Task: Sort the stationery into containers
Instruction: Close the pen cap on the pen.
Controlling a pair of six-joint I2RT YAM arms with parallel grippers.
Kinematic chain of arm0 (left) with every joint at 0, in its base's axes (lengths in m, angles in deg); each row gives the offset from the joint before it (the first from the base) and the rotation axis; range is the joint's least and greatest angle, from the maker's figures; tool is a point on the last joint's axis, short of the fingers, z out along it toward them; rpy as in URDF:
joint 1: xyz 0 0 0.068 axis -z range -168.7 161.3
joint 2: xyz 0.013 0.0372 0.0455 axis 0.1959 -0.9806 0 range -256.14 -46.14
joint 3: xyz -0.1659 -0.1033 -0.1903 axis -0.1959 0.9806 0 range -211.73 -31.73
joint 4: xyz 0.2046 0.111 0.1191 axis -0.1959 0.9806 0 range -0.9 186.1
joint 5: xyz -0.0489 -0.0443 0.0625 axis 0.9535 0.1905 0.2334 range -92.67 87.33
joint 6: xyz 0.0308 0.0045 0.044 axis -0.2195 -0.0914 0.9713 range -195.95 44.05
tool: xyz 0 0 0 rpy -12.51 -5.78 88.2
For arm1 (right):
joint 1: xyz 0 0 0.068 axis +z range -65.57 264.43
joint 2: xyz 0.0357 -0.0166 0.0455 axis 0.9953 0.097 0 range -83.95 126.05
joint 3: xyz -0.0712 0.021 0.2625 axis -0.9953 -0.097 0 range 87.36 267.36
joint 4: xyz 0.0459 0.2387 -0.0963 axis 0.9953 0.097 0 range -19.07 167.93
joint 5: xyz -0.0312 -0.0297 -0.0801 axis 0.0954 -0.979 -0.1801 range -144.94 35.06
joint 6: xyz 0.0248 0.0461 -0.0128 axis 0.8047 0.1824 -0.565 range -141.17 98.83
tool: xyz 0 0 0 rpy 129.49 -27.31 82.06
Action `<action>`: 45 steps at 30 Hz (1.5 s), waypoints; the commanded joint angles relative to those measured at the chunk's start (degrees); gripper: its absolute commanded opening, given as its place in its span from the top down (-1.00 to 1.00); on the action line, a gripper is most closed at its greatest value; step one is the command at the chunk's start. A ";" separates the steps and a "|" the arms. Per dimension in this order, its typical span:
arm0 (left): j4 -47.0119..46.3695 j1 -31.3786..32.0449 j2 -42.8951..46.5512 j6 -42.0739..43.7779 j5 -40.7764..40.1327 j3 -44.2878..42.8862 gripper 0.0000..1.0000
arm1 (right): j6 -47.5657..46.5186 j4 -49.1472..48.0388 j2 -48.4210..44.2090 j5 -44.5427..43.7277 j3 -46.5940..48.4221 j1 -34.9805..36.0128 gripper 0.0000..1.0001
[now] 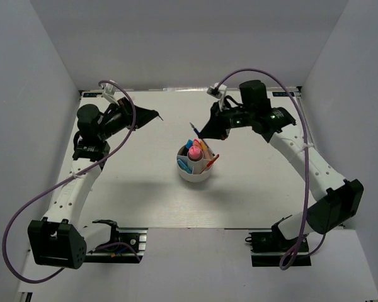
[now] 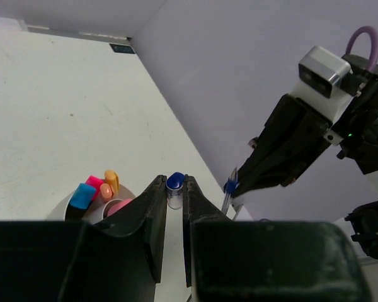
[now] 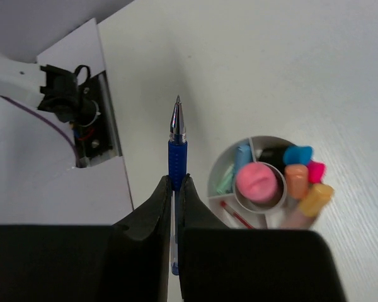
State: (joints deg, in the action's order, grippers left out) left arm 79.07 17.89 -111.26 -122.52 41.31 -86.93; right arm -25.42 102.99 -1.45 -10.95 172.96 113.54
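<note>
Blue-gripped clear plastic pen (image 3: 177, 151) is clenched in our right claw (image 3: 175, 184), tip leading, likely for lowering into the round white compartmented cup (image 1: 193, 178) at the middle of the bench (image 1: 132, 185). Our left claw (image 2: 174, 180) grips a blue-capped pen (image 2: 174, 190), waiting nearer the far-left corner.

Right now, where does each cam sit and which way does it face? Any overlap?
Top external: above and behind, looking down on the table; both arms show.
Left wrist: on the left arm, faces across toward the right arm; left gripper shut on a blue-capped pen.
Right wrist: on the right arm, looks down; right gripper shut on a blue pen.
Shared: all three see the white cup; the left wrist also sees the blue pen.
</note>
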 commanded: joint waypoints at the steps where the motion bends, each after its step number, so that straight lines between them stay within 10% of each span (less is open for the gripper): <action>1: -2.65 -0.26 2.11 -2.04 1.28 -2.54 1.00 | 3.46 -3.40 2.05 2.59 3.34 4.54 1.00; 45: -3.07 0.26 4.57 -9.86 2.68 4.93 1.00 | 6.71 -6.04 13.65 -2.15 13.89 12.47 1.00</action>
State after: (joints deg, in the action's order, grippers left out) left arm 77.06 17.84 -108.18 -132.44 43.26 -82.65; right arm -19.24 98.99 12.08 -13.01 183.72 126.08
